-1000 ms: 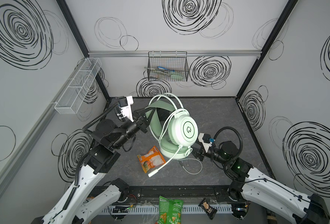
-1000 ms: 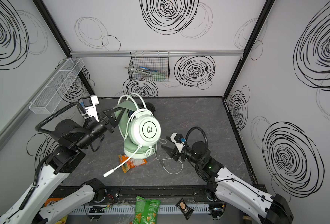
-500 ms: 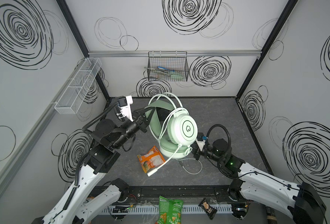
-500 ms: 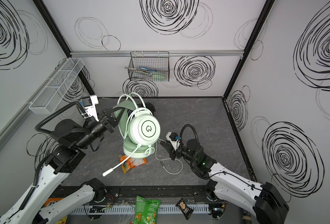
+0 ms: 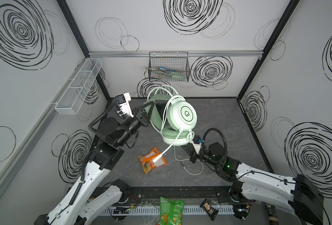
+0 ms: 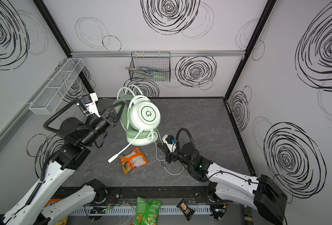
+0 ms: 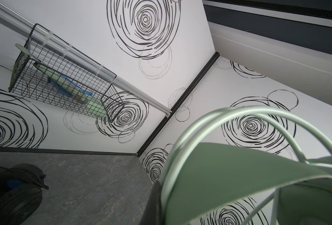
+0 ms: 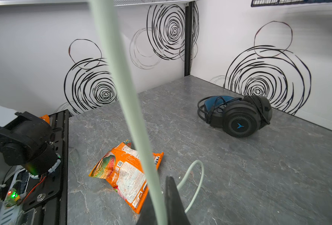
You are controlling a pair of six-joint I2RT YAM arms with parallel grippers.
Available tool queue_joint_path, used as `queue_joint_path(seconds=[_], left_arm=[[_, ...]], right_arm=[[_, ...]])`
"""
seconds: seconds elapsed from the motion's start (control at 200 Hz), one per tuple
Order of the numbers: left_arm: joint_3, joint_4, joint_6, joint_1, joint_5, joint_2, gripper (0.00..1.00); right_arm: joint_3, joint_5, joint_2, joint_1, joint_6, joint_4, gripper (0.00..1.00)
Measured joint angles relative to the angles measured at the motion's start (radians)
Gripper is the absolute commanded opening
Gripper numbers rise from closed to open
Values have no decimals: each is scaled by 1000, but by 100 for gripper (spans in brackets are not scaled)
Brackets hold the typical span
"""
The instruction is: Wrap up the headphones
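Mint headset (image 5: pixel 181 115) hung above mid-desk (image 5: pixel 219 120), left pincer (image 5: pixel 150 110) clamped on its headband (image 7: pixel 239 175), boom microphone (image 5: pixel 167 150) slanting frontward over a snack bag (image 5: pixel 151 160); right pincer (image 6: pixel 161 148) gripped its cable (image 8: pixel 134 116); desk lay open rightward.

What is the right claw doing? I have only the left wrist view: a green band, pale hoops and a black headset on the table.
Observer: The right claw is shut on the whitish cable of the mint headset.
Operator: Where is the rest of that cable?
Observer: It lies in a loose loop on the table, nearer the front edge than that claw.
Operator: Is anything else on the table?
Observer: Yes, an orange snack bag lies near the front, and the headset's microphone arm points toward it.
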Motion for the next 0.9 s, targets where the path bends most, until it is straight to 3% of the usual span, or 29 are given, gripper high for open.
queue_joint_path(seconds=[0.385, 0.9], left_arm=[[-52, 32, -76, -2, -70, 9, 0], [-91, 16, -132, -101, -285, 13, 0]], right_arm=[[65, 159, 140, 92, 57, 22, 0], [195, 335, 332, 245, 66, 25, 0]])
